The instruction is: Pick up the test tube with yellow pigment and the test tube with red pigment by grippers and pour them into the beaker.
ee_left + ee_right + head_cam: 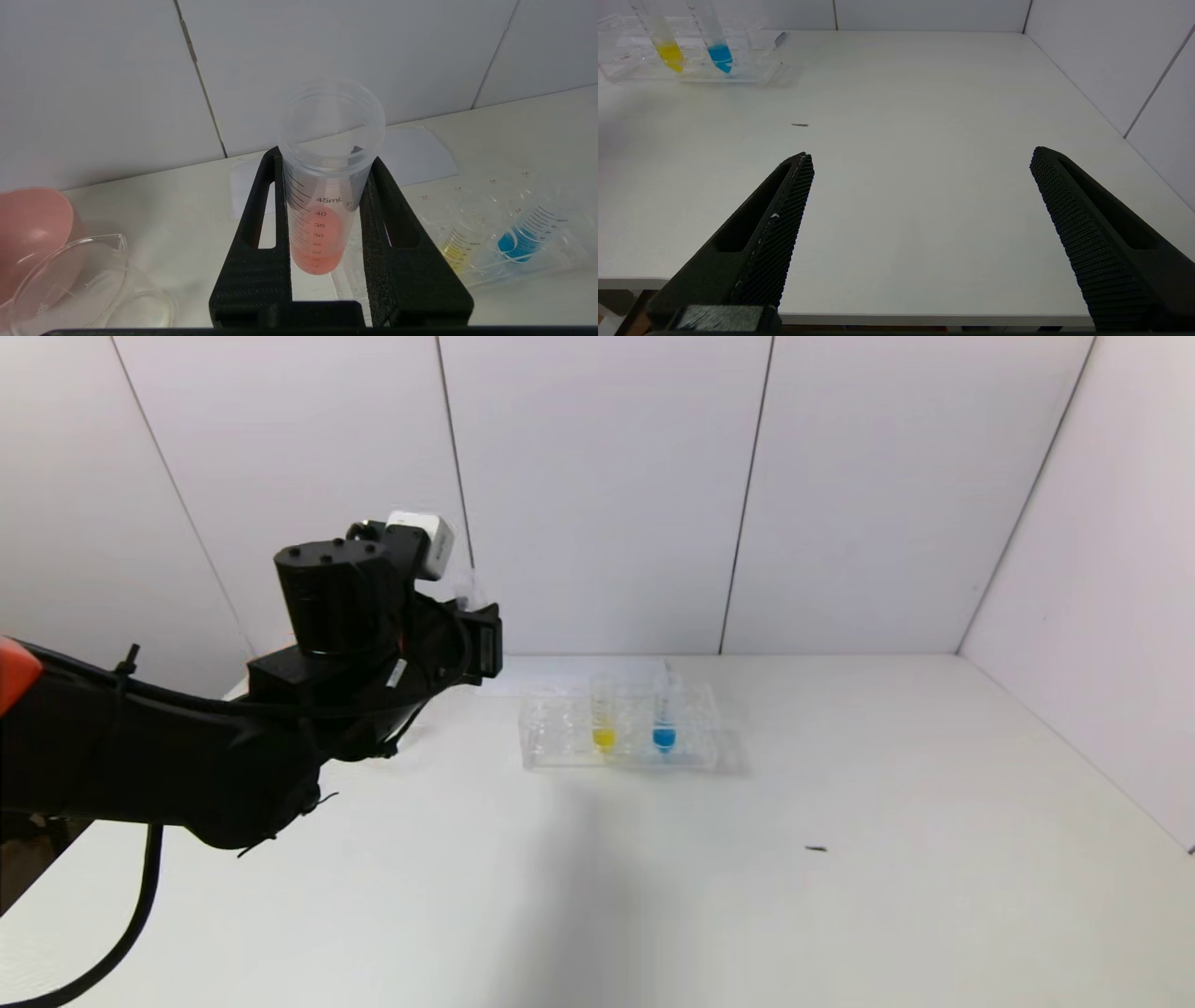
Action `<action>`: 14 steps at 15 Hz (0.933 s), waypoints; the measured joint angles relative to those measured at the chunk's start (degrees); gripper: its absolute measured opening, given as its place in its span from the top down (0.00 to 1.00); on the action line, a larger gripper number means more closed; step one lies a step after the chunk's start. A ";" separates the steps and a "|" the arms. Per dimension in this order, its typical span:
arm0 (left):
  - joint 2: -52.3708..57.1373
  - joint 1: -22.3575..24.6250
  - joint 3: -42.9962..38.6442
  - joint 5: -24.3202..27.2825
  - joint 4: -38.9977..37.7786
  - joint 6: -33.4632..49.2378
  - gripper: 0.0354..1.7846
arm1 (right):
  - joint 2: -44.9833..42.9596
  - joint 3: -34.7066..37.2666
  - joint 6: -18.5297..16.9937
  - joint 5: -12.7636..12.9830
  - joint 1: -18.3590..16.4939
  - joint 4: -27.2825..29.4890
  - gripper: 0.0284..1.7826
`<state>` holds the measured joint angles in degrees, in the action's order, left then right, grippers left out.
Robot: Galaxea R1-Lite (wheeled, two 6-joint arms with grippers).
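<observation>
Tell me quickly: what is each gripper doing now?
Left gripper: closed on the test tube with red pigment.
Right gripper: open, holding nothing.

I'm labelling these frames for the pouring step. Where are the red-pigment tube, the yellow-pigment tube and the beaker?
red-pigment tube (317, 242): left wrist view, on the red liquid in its lower part.
yellow-pigment tube (604, 738): head view, on the yellow liquid in its tip.
beaker (88, 275): left wrist view, on its clear glass wall.

Beside the left tool: beaker and pink bowl cut off by the wrist picture's edge. Behind its arm in the head view: both hidden, plus the counter corner there.
</observation>
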<state>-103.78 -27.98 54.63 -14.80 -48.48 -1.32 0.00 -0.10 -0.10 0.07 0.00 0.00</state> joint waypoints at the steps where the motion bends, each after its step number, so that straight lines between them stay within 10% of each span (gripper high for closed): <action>1: 0.55 0.96 0.00 0.59 0.80 0.00 0.77 | 0.00 0.00 0.02 0.02 0.00 0.00 0.05; 14: 4.08 14.88 0.50 9.13 6.45 0.00 0.77 | 0.00 0.00 0.00 0.02 0.00 0.00 0.05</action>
<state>-99.69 -13.09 55.13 -5.67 -42.03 -1.32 0.00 -0.10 -0.10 0.10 0.00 0.00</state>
